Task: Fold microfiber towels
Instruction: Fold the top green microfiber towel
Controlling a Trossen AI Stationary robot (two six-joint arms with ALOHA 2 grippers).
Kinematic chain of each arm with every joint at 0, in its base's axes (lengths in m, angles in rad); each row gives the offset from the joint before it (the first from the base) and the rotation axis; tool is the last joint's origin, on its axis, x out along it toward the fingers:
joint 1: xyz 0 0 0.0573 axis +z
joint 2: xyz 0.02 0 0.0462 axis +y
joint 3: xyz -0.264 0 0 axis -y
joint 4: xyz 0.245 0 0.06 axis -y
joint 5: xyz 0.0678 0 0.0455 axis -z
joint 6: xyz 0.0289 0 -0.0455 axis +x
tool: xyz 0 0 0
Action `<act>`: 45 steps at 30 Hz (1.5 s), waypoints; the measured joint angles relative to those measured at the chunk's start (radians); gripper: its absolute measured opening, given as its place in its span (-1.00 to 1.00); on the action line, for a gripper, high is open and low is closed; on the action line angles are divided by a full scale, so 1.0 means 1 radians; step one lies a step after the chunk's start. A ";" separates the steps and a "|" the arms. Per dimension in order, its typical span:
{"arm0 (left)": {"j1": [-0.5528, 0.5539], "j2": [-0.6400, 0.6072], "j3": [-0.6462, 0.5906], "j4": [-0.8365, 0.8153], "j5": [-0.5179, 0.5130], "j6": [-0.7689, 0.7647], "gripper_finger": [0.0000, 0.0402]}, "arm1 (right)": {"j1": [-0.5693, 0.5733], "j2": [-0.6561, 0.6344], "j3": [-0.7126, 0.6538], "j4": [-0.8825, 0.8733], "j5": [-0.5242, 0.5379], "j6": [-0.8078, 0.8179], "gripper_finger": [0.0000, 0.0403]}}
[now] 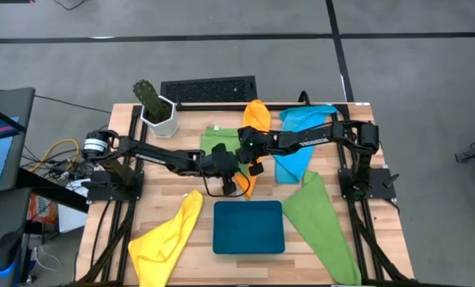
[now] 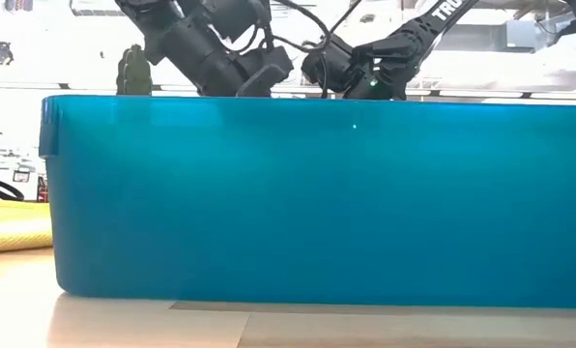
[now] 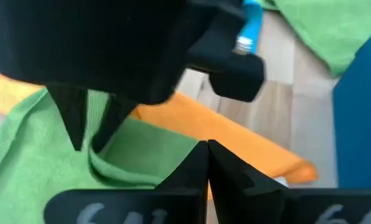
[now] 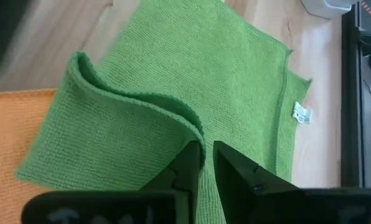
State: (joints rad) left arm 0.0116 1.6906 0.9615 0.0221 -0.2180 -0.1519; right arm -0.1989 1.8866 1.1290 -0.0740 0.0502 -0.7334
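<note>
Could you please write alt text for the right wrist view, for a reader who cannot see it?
The right gripper has a raised fold of a green towel between its dark fingers. The towel lies on the wooden table, partly over an orange towel, with a small white tag at one edge.

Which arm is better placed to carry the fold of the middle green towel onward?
Right. The right gripper has a raised edge of the green microfiber towel between its fingers. The left gripper is shut empty beside it, over the same cloth.
</note>
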 joint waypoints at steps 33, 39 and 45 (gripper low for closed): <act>-0.002 0.094 0.000 -0.110 -0.084 -0.119 -1.00 | -0.021 -0.059 0.031 -0.036 0.031 0.031 -0.64; -0.001 0.094 0.000 -0.114 -0.085 -0.118 -1.00 | -0.070 -0.103 0.036 -0.290 -0.076 0.130 -0.64; 0.000 0.094 0.000 -0.113 -0.113 -0.116 -1.00 | -0.107 -0.110 0.004 -0.397 -0.112 0.091 -0.64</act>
State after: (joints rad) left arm 0.0113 1.7847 0.9615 -0.0914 -0.3313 -0.2676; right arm -0.3055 1.7768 1.1328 -0.4713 -0.0620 -0.6427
